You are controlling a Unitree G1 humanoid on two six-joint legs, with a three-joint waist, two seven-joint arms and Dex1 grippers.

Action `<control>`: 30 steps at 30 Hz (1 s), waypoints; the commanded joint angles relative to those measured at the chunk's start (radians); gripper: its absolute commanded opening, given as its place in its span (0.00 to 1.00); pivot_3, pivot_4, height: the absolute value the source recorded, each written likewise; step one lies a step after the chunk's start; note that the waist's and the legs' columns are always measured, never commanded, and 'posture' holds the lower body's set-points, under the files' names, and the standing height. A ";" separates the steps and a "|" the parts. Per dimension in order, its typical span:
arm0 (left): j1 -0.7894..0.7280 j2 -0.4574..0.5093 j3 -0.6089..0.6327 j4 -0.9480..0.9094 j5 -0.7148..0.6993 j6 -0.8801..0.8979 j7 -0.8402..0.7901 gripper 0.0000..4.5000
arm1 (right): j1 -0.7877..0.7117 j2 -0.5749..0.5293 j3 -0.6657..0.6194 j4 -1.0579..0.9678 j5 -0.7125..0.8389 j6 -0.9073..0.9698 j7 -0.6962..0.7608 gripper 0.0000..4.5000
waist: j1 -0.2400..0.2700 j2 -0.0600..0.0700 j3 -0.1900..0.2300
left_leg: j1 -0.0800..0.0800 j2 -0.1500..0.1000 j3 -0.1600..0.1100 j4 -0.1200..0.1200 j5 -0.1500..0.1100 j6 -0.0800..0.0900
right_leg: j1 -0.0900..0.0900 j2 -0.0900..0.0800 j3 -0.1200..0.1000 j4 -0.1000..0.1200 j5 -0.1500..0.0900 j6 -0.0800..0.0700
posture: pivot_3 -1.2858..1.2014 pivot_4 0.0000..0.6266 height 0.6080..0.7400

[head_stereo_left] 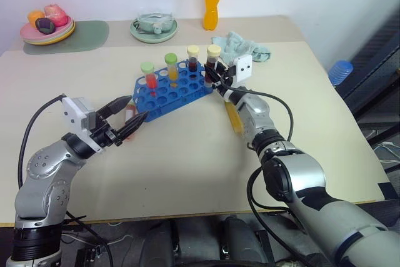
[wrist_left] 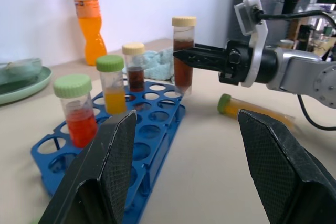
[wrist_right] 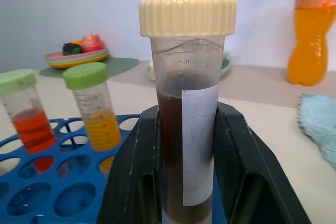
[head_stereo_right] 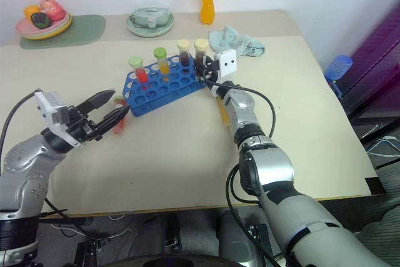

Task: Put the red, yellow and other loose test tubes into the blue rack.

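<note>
Right end effector (head_stereo_left: 211, 74) clamps a brown tube (wrist_right: 185, 129) upright at the blue rack's (head_stereo_left: 164, 95) far corner — misaligned, it could tip the rack. Left end effector (head_stereo_left: 128, 119) hangs open near the rack's other end, beside a loose tube (head_stereo_left: 130, 112).

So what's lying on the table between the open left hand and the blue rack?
A red-filled tube lies on the table there, partly hidden behind the left hand, just short of the blue plastic rack, in the left eye view.

It looks like a robot test room. A beige table (head_stereo_left: 187, 154) stands against a white wall, with cables on the floor.
</note>
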 commanded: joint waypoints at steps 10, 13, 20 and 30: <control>0.033 0.024 0.048 -0.027 -0.025 -0.002 -0.039 0.70 | -0.067 0.046 -0.016 0.023 -0.027 -0.024 -0.037 0.15 | 0.001 0.000 0.000 | 0.000 0.000 0.000 0.001 0.000 0.000 | 0.000 0.000 0.000 0.000 0.000 0.000 | 0.52 0.24 1.00; 0.048 0.019 0.052 -0.041 -0.025 0.001 -0.034 0.70 | -0.071 0.053 -0.017 0.028 -0.033 -0.021 -0.051 0.15 | 0.001 0.000 0.000 | 0.000 0.000 0.000 0.001 0.000 0.000 | 0.000 0.000 0.000 0.000 0.000 0.000 | 0.52 0.24 1.00; 0.072 0.017 0.066 -0.082 -0.039 0.020 -0.011 0.70 | -0.080 0.061 -0.023 0.039 -0.046 -0.011 -0.082 0.15 | 0.000 0.000 0.000 | 0.000 0.000 0.000 0.001 0.000 0.000 | 0.000 0.000 0.000 0.001 0.000 0.000 | 0.52 0.24 1.00; 0.106 0.026 0.092 -0.123 -0.057 0.041 0.008 0.70 | -0.103 0.047 -0.027 0.056 -0.067 0.008 -0.139 0.15 | 0.000 0.000 0.000 | 0.000 0.000 0.000 0.001 0.000 0.000 | 0.000 0.000 0.000 0.001 0.000 0.000 | 0.52 0.24 1.00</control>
